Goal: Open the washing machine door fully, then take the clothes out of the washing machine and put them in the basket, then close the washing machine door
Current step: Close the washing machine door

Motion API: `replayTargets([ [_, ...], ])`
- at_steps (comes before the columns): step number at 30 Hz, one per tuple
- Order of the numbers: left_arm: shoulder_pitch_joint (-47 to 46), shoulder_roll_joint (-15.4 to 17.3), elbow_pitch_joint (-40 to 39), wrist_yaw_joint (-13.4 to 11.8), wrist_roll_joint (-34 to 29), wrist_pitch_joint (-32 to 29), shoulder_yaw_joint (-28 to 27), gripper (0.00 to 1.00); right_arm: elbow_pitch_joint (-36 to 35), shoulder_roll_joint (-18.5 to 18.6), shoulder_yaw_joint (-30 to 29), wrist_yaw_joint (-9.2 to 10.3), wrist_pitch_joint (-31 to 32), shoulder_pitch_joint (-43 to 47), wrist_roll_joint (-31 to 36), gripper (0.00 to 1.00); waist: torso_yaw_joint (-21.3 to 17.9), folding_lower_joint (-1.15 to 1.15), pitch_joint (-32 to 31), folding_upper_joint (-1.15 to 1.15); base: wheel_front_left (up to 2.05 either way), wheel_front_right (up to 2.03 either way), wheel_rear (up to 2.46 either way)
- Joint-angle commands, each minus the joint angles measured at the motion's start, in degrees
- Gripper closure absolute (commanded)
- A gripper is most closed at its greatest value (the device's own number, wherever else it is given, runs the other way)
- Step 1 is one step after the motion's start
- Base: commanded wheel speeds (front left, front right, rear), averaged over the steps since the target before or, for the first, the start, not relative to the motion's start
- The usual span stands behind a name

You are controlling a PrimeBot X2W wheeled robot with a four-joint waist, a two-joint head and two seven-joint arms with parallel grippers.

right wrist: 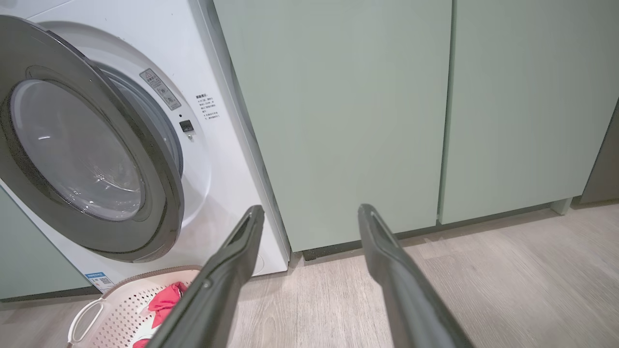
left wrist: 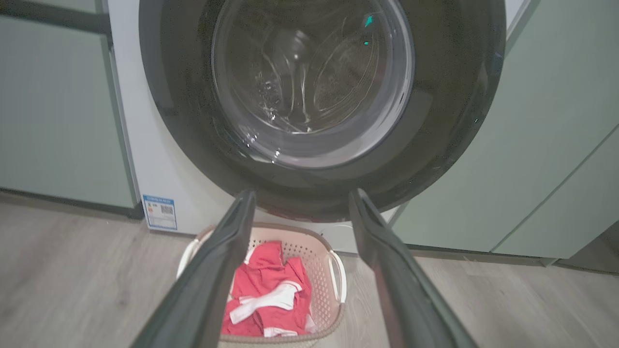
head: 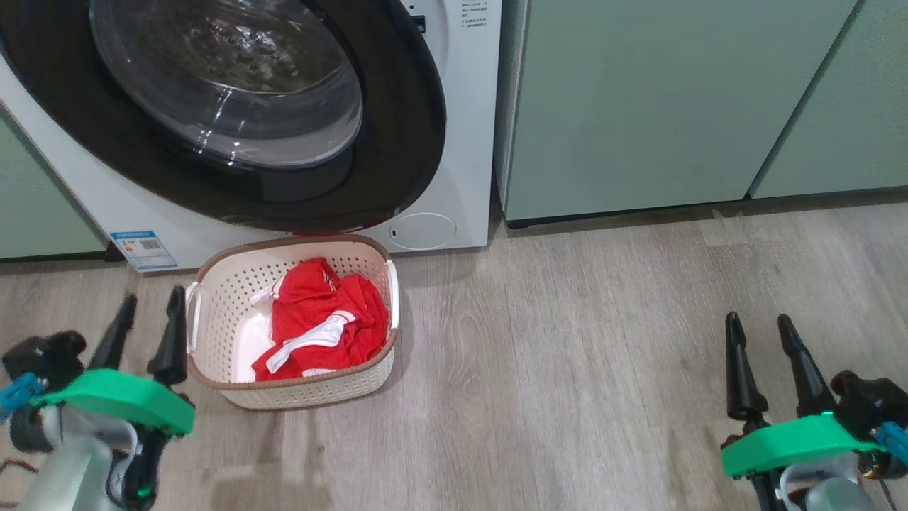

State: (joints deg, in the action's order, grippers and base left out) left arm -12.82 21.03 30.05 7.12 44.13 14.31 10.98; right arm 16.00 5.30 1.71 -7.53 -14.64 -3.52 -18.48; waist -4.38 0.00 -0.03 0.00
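- Head view: the left gripper (head: 151,301) and right gripper (head: 757,319) hang low, their long, dark, tapered fingers spread and holding nothing.
- Beside the left one, the cream perforated basket (head: 305,394) holds the crumpled red clothes (head: 319,312), which have white trim.
- Behind the basket is the washing machine door (head: 397,128), glossy black around bulging glass.
- The white washing machine (head: 464,142) has a blue label (head: 144,250), too small to read.

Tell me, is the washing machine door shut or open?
Ajar, nearly shut: in the right wrist view the washing machine door stands off the front of the washing machine, leaving the latch slot uncovered.
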Motion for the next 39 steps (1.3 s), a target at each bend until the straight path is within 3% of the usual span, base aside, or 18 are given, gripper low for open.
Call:
replayTargets([
  [1,-1.7,1.2,-3.3,0.4,-4.2,0.7,-4.8,0.0,-2.1,0.1,1.1,0.04,-0.4,-0.2,0.7,0.0,0.0,0.0,0.1,0.0,0.0,0.0,0.0],
  [5,1.9,-2.0,-6.3,0.4,-11.6,0.7,-9.6,0.0,-2.0,-0.2,1.1,0.04,-0.4,0.0,0.7,0.0,-0.3,0.0,0.1,0.0,0.0,0.0,0.0],
  [12,5.6,-6.3,-6.7,0.4,-18.5,0.7,-16.7,0.0,-2.0,-0.8,1.0,0.04,-0.4,0.4,0.7,0.0,-0.7,0.0,0.2,0.0,0.0,0.0,0.0],
  [23,6.1,-8.7,-4.6,0.4,-23.4,0.7,-20.2,0.0,-2.1,-0.8,1.8,0.04,-0.4,0.4,1.1,0.0,-0.5,0.0,-0.1,0.0,0.0,0.0,0.0],
  [24,6.0,-8.7,-4.5,0.4,-23.6,0.7,-20.1,0.0,-2.1,-0.4,2.4,0.04,-0.4,0.3,1.4,0.22,-0.5,0.0,-0.1,0.0,0.0,0.0,0.0],
  [25,6.0,-8.7,-4.3,0.4,-23.8,0.7,-20.0,0.0,-2.1,-0.3,2.7,0.04,-0.4,0.2,1.5,0.96,-0.4,0.0,-0.1,0.0,0.0,0.0,0.0],
  [26,5.9,-8.8,-4.2,0.4,-24.0,0.7,-19.9,0.0,-2.2,-0.3,2.7,0.04,-0.4,0.1,1.3,1.0,-0.2,0.0,0.0,0.0,0.0,0.0,0.0],
  [32,5.7,-9.6,-4.1,0.4,-24.8,0.7,-19.5,0.0,-2.7,0.5,2.2,0.04,-0.4,-2.1,-0.5,1.0,1.2,0.0,0.8,0.0,0.0,0.0,0.0],
  [39,5.8,-12.1,-4.7,0.4,-26.3,0.7,-17.9,0.0,-4.2,3.7,3.1,0.04,-0.4,-10.9,-1.5,1.0,5.1,0.0,2.6,0.0,0.0,0.0,0.0],
])
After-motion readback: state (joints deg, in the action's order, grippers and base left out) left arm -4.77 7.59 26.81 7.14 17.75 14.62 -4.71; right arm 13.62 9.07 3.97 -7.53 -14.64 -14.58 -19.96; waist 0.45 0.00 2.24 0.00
